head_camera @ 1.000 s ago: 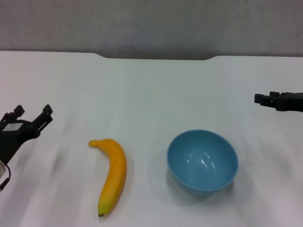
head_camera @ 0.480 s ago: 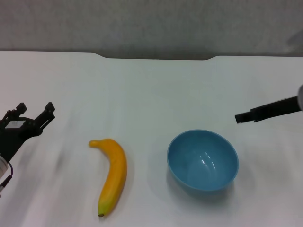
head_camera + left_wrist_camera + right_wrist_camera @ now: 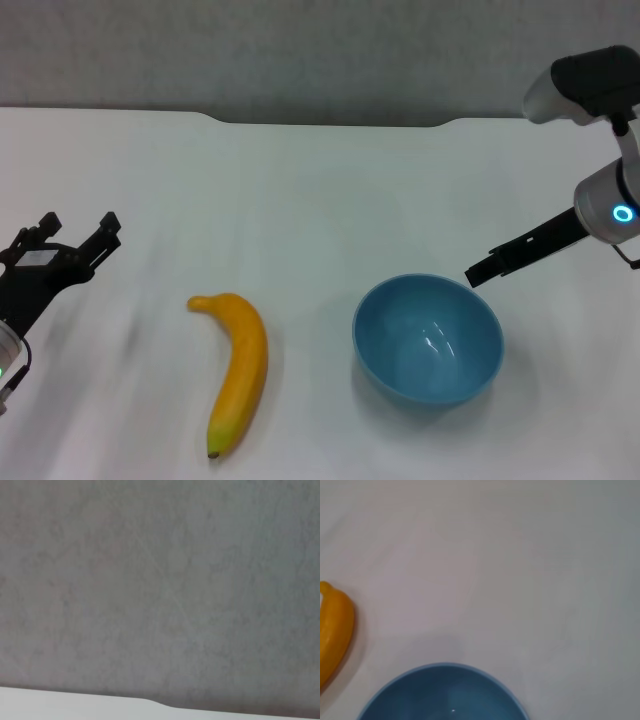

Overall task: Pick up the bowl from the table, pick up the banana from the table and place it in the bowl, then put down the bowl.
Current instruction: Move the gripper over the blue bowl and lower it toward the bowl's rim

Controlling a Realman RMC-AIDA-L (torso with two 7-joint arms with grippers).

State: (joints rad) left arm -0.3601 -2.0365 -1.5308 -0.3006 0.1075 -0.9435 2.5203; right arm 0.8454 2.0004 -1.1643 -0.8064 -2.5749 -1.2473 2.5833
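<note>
Bowl in light blue sits on the white table at the lower right of the frame, the banana lies apart at lower centre-left, the right gripper, opening unclear, hovers just above the bowl's upper-right rim, and the left gripper is open at the left edge.

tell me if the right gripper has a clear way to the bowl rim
Probably yes. The right gripper sits just off the far right rim of the light blue bowl, with only bare white table around it. The banana lies well to the bowl's left, out of the way.
</note>
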